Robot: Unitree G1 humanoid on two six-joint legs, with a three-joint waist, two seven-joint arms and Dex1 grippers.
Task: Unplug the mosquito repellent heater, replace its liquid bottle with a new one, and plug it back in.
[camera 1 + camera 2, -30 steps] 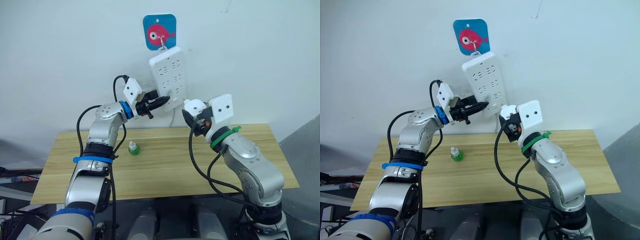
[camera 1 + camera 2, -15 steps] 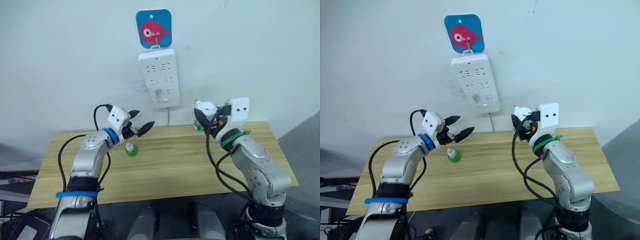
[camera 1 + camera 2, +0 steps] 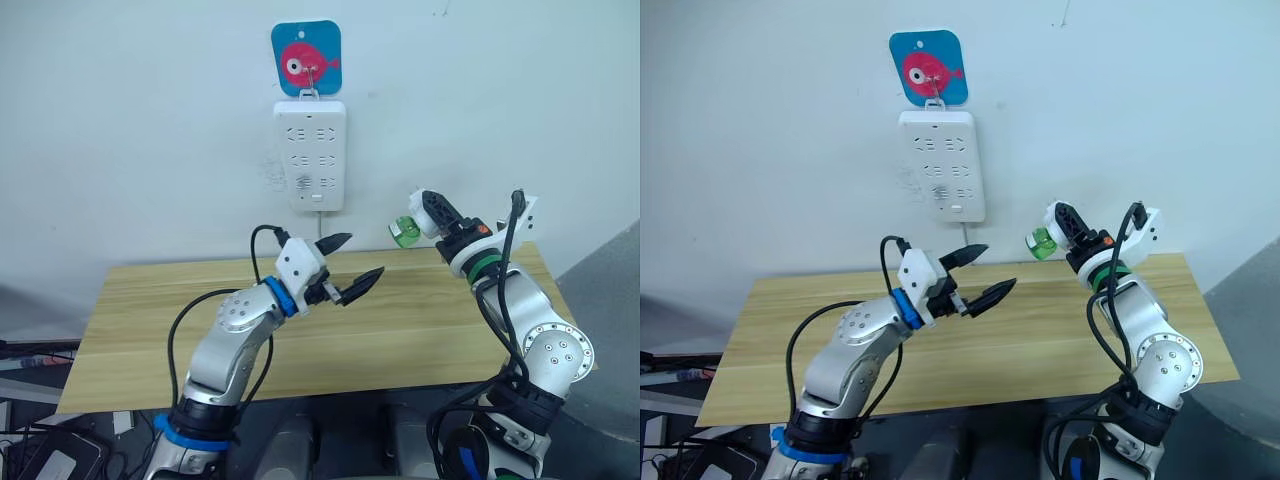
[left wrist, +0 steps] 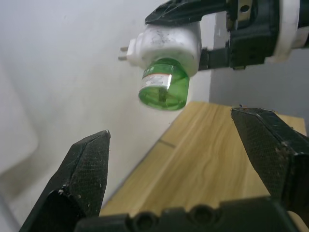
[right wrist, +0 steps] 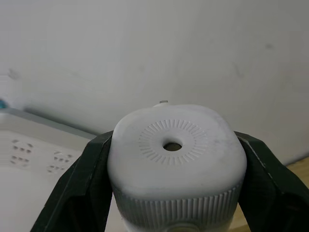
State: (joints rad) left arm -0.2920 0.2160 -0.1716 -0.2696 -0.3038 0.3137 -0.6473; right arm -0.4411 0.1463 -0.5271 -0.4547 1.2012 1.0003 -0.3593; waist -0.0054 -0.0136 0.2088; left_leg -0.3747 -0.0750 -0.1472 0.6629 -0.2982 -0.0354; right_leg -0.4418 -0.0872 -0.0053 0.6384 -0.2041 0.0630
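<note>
I note the heater (image 4: 166, 43) is unplugged, clamped in my right gripper (image 3: 432, 213) at 3 o'clock of the power strip (image 3: 310, 155) with a green bottle (image 4: 163, 89) attached, left gripper (image 3: 345, 268) spread wide and empty, so swap and replugging remain; bottle label unreadable.

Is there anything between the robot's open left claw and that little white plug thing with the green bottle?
No: between the left gripper and the heater with its green bottle is bare air in the left wrist view, with wall and table behind.
</note>
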